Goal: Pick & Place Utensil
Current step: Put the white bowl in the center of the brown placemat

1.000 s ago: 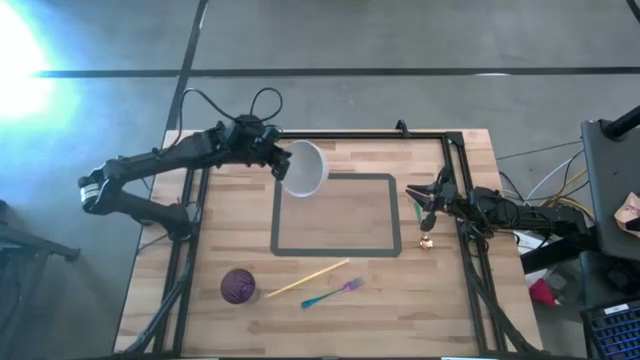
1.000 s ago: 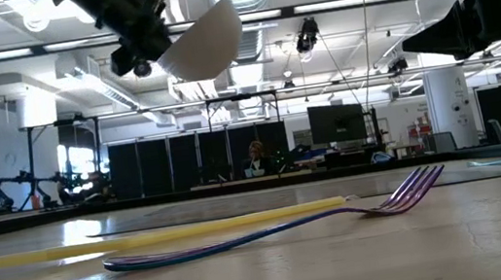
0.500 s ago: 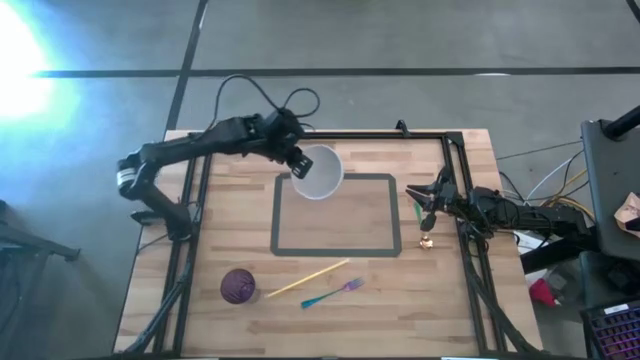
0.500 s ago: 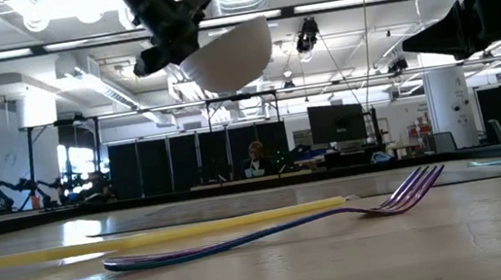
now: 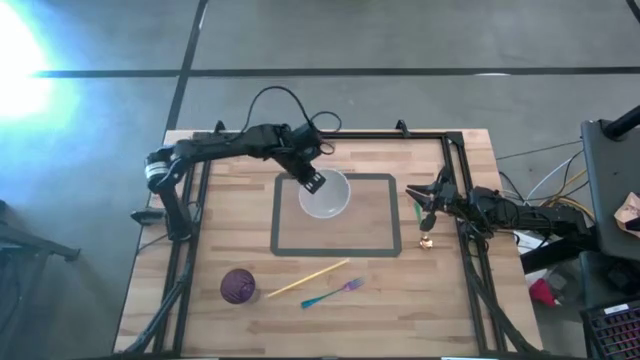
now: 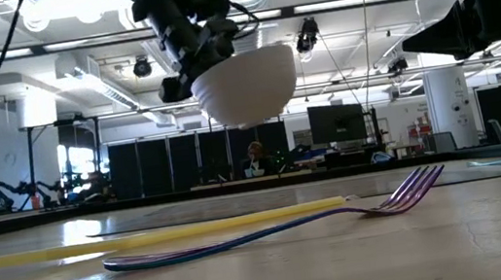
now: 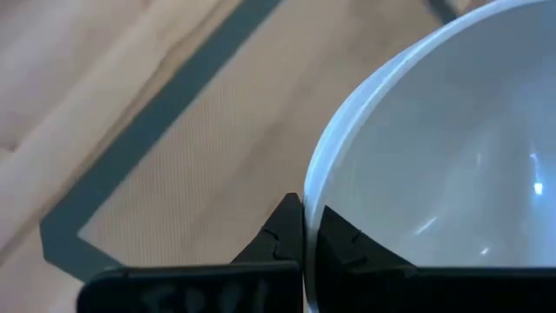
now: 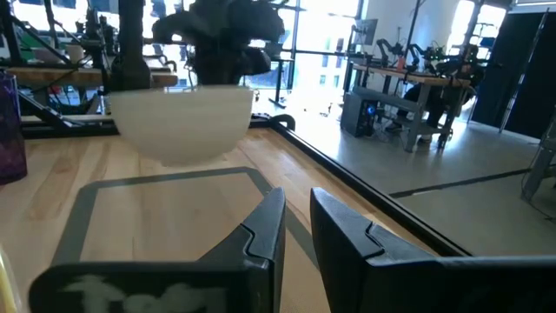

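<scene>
Since a second ago the left arm has swung the round white bowl (image 5: 325,194) in from near the table's back edge, so it now hangs over the dark taped rectangle (image 5: 277,232).

High view: left gripper (image 5: 311,181) is pinched shut on the bowl's rim. Right gripper (image 5: 426,205) waits at the rectangle's right edge. The purple-and-teal metallic fork (image 5: 331,293) lies near the front edge, beside the long yellow stick (image 5: 307,279) and the dark purple tumbler (image 5: 238,286), all untouched. So I'd say the utensil part hasn't started, and the bowl isn't down yet.

Low view: bowl is clearly in the air, upright; fork is flat on the wood.

Left wrist view: fingers (image 7: 280,235) clamp the rim, one on each side.

Right wrist view: its jaws stand narrow with a slim gap, holding nothing.

Blurry white lettering on the gripper fingers.
</scene>
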{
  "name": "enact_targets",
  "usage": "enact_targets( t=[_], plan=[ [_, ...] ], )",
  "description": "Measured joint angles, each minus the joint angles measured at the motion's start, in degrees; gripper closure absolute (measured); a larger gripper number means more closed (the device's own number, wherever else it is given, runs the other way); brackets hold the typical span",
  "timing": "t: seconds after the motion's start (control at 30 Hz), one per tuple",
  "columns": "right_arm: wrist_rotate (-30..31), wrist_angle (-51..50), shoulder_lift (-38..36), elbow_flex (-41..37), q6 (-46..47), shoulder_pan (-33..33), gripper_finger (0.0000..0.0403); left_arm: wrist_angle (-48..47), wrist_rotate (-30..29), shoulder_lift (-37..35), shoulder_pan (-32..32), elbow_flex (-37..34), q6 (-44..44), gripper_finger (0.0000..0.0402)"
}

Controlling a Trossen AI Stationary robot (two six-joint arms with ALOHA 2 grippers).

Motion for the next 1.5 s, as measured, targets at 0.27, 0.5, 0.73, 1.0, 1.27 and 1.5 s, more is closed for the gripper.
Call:
enact_targets(
  t=[0.27,0.5,0.73,1.0,1.27,1.5],
  plan=[
    [0.0,0.0,0.0,0.0,0.0,0.0,0.0351,-0.7,0.3,4.4,-0.5,-0.1,-1.3,0.0399],
    [0.0,0.0,0.0,0.0,0.0,0.0,0.0351,0.0,0.3,7.7,-1.9,-0.1,-1.7,0.0400],
    [0.0,0.0,0.0,0.0,0.0,0.0,0.0351,3.0,-0.3,9.9,-3.4,-0.1,-1.9,0.0398],
    [0.0,0.0,0.0,0.0,0.0,0.0,0.0351,5.0,-4.3,12.4,-4.3,-0.1,-1.3,0.0398],
    [0.0,0.0,0.0,0.0,0.0,0.0,0.0351,4.6,-5.5,12.4,-4.3,-0.1,-1.2,0.0399],
    [0.0,0.0,0.0,0.0,0.0,0.0,0.0351,4.6,-5.4,12.4,-4.3,-0.1,0.2,0.0378]
  ],
)
